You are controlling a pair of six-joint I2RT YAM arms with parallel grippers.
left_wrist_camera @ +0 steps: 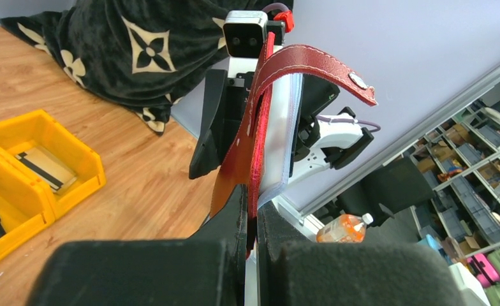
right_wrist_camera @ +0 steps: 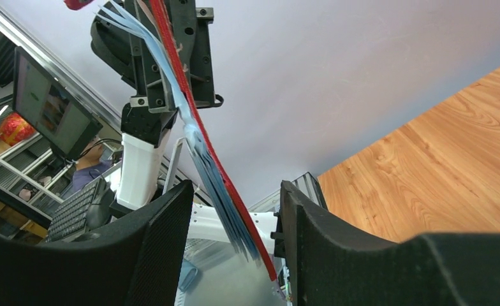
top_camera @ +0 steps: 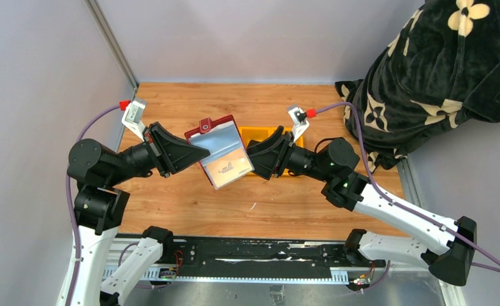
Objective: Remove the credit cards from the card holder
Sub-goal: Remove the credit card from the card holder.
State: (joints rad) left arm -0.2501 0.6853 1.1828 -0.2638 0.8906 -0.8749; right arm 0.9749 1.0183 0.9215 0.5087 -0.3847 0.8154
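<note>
Left arm (top_camera: pixel 107 162): elbow bent, forearm level, pointing inward to the right. Its end effector (top_camera: pixel 195 153) is clamped tight on the holder (top_camera: pixel 220 148). Right arm (top_camera: pixel 327 159): mirrored pose, pointing left. Its end effector (top_camera: pixel 255 158) has jaws apart, straddling the holder's edge.

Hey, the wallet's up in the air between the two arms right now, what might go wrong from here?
1. The open right end effector straddles an edge of the card holder, sleeves and all, so closing may pinch those rather than the tan card alone.
2. The left end effector clamps the holder by one edge in mid-air; a pull might tug it loose.
</note>
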